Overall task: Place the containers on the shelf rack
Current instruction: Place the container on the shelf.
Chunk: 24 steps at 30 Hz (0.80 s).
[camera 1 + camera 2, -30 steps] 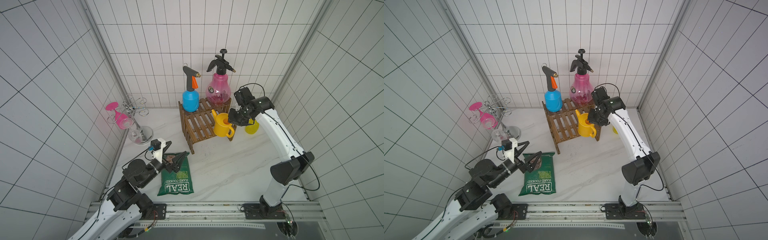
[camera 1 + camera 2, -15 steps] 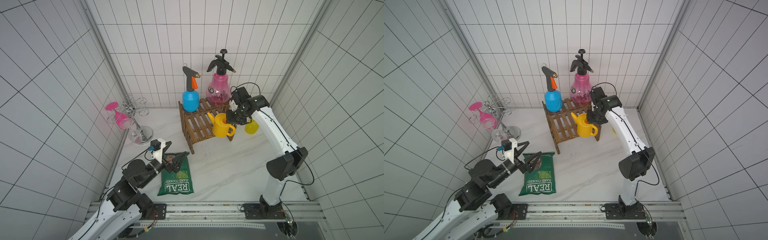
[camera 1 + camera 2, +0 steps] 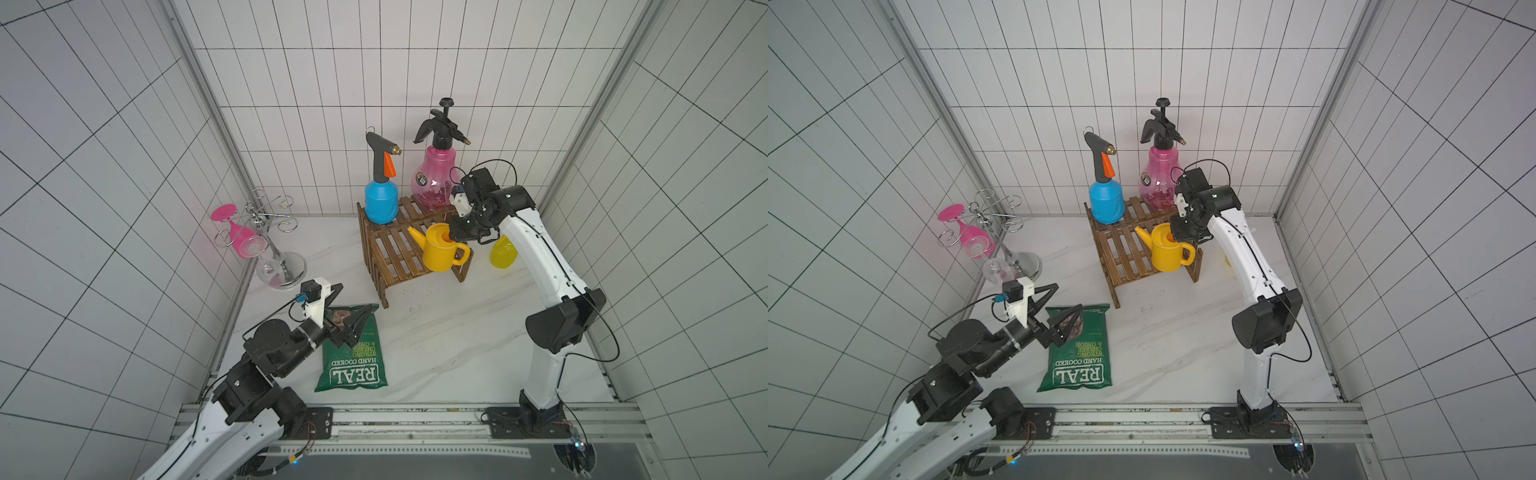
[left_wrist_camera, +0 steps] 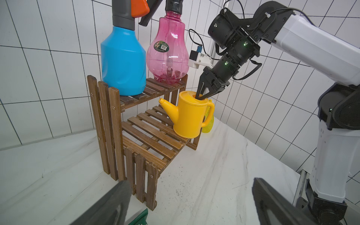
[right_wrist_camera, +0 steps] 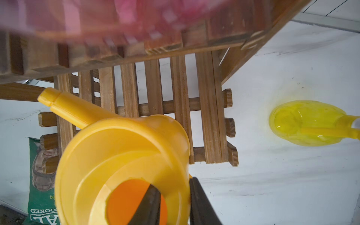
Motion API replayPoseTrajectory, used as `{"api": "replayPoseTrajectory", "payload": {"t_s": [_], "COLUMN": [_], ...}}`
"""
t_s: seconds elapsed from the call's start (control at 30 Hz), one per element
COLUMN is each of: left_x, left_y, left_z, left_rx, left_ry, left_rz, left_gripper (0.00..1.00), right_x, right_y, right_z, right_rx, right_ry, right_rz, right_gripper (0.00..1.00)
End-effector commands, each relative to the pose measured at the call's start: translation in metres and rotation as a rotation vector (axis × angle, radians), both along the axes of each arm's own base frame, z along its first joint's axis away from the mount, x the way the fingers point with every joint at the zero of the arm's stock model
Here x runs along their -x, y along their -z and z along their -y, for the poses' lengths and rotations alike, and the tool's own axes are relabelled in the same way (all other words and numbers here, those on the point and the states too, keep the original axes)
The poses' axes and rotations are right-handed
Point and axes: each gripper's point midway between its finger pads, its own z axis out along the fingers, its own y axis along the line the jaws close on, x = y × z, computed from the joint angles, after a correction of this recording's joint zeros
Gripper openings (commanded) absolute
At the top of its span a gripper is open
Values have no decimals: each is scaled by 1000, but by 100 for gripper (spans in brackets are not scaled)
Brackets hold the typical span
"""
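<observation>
Our right gripper (image 4: 201, 96) pinches the rim of the yellow watering can (image 4: 188, 116), which sits straight below it on the lower tier of the shelf rack (image 4: 148, 134). The small yellow spray bottle (image 3: 503, 251) stands on the surface beside the rack, nearer this arm; our left gripper (image 3: 356, 296) gapes wide.

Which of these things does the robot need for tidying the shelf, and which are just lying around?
For the job: shelf rack, pink sprayer, blue sprayer, yellow watering can, small yellow spray bottle.
Just lying about: green crisp bag, pink wine glass, clear wine glass, chrome glass holder.
</observation>
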Motion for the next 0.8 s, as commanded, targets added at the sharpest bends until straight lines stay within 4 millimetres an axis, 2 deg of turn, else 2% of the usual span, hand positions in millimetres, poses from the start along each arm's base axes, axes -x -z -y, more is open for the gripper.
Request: {"api": "replayPoseTrajectory", "payload": {"t_s": [0.0, 0.17, 0.33, 0.5, 0.77], "left_x": [4, 3, 3, 2, 0], "left_y": [-14, -14, -14, -13, -13], "left_z": [-1, 0, 1, 2, 4], "left_rx": [13, 13, 11, 9, 7], "left_ry": [14, 17, 18, 16, 18], "left_rz": [29, 28, 26, 24, 21], "left_gripper": [98, 98, 98, 98, 99], "right_x": [-16, -23, -26, -25, -15], "right_y": [-9, -14, -18, -20, -31], "right_z": [5, 7, 4, 1, 10], "right_rx": [56, 79, 48, 15, -19], "right_ry": [0, 14, 26, 23, 42], "right_rz": [86, 144, 178, 194, 226], "right_gripper": [29, 31, 39, 40, 45]}}
